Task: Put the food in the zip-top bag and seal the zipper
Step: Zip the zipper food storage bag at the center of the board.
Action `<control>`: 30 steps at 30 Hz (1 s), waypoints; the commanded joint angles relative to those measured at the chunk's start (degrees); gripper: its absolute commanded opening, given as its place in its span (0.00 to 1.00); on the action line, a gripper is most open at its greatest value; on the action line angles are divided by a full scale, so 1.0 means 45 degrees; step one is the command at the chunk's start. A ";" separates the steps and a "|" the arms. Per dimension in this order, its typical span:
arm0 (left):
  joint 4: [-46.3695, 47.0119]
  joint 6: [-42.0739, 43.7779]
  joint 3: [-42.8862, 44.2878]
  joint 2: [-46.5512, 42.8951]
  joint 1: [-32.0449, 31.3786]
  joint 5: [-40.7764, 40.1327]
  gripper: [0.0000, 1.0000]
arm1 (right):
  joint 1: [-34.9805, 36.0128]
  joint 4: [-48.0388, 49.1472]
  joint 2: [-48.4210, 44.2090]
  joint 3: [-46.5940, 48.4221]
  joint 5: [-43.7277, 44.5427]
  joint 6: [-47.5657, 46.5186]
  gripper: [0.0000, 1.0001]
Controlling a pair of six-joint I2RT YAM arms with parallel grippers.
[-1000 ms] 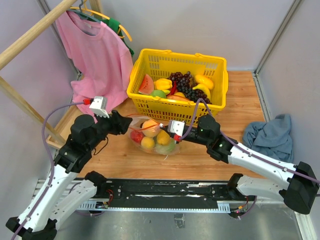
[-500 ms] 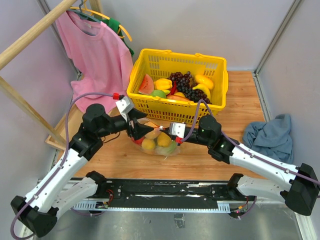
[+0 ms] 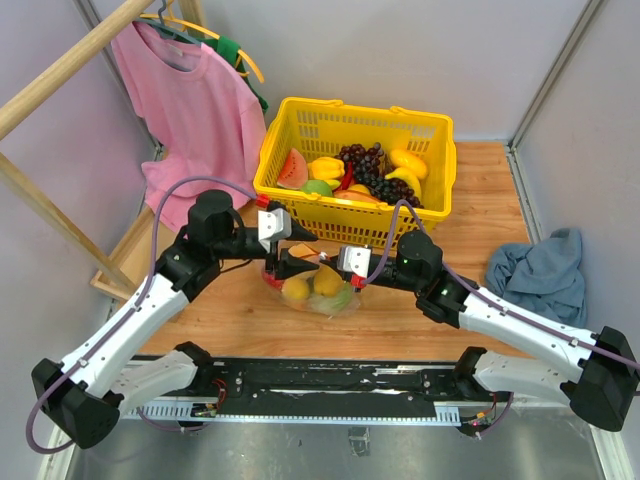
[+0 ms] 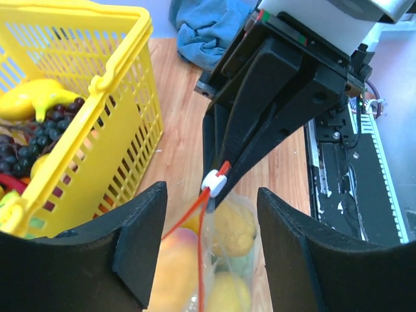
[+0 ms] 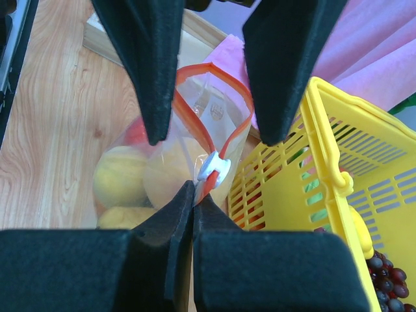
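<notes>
Right tool (image 5: pixel 194 195) pinching the clear plastic bag (image 3: pixel 315 292) by its thin red zipper (image 5: pixel 190 123), open left tool (image 4: pixel 211 192) should clamp the white slider (image 5: pixel 213 168) squarely.

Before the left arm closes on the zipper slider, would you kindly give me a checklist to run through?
1. Right pincer shut on the zipper at its end: ok.
2. Left pincer open, white slider lined up between its fingers: ok.
3. Food inside the zip-top bag: ok.
4. Zipper sealed: not ok, the mouth gapes open.
5. Yellow basket apart from the bag: cannot tell.
</notes>
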 commanded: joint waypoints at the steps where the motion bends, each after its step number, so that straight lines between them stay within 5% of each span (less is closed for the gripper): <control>1: -0.0819 0.1426 0.1025 0.0693 -0.0142 0.0885 0.60 | -0.0127 0.0203 -0.0133 0.0150 -0.0343 -0.0289 0.01; 30: -0.0545 0.1214 0.0274 0.1461 -0.0602 0.1069 0.29 | -0.0127 0.0019 0.0094 0.0308 -0.0090 -0.0289 0.01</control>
